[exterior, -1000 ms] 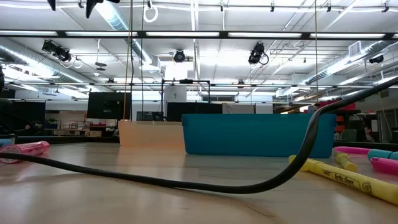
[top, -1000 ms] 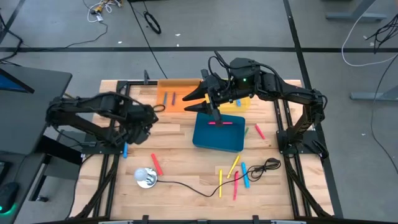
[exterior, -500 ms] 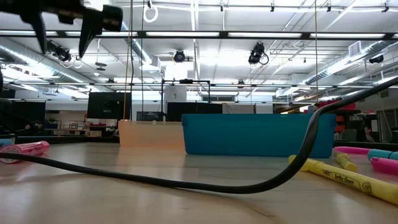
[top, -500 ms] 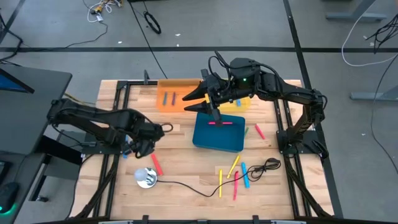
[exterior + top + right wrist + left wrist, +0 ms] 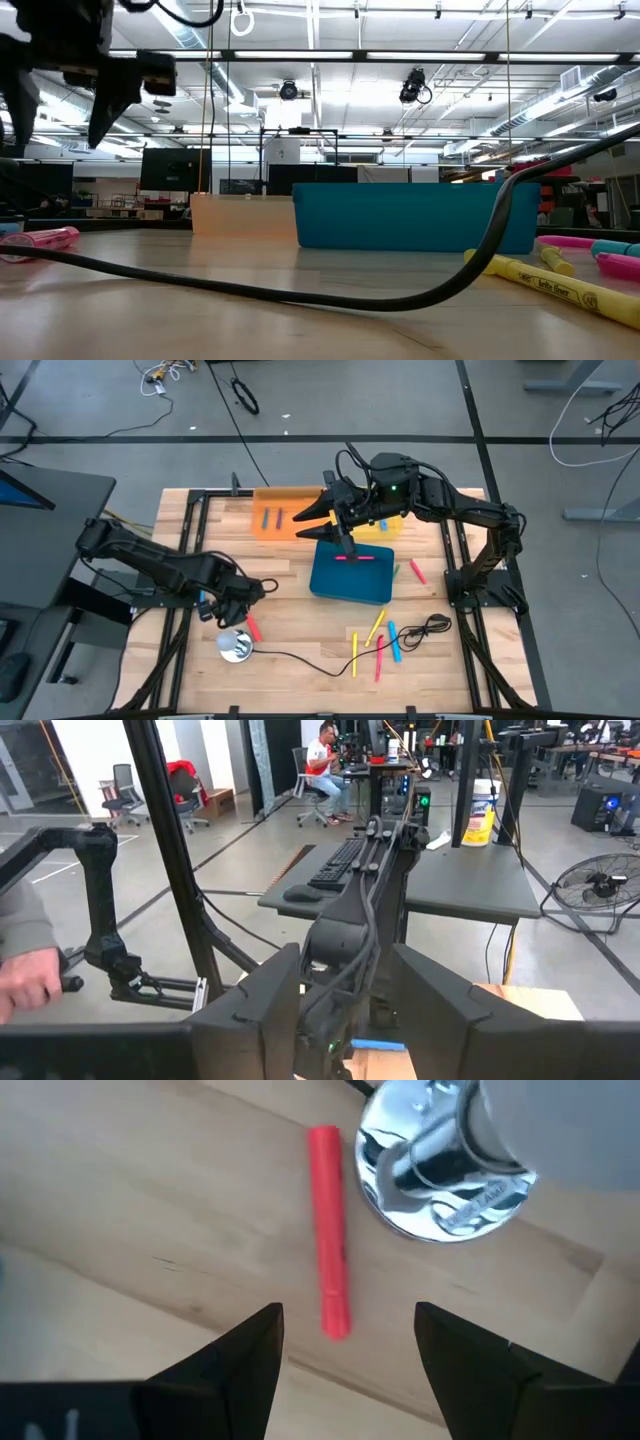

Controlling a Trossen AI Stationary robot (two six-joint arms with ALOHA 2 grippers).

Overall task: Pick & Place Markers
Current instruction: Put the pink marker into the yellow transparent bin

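A red marker (image 5: 328,1275) lies flat on the wooden table (image 5: 290,610), beside the silver base of a lamp. My left gripper (image 5: 350,1330) hovers above it, open and pointing steeply down. One finger stands on each side of the marker's far end without touching it. The high view shows this gripper (image 5: 247,598) just past the marker (image 5: 252,628), and the low view shows it (image 5: 65,115) clear of the table. My right gripper (image 5: 312,522) waits open, high above the bins. More markers (image 5: 378,642) lie at the near right.
A blue bin (image 5: 350,588) holds a pink marker (image 5: 355,558). An orange bin (image 5: 290,525) with two markers and a yellow bin (image 5: 390,528) stand behind it. A black cable (image 5: 330,665) runs from the lamp base (image 5: 236,646) to the near right. A blue marker (image 5: 201,600) lies at the left.
My left gripper has come down steadily and moved toward the table's near edge, ending over the red marker. It has stayed open. The markers have not moved.
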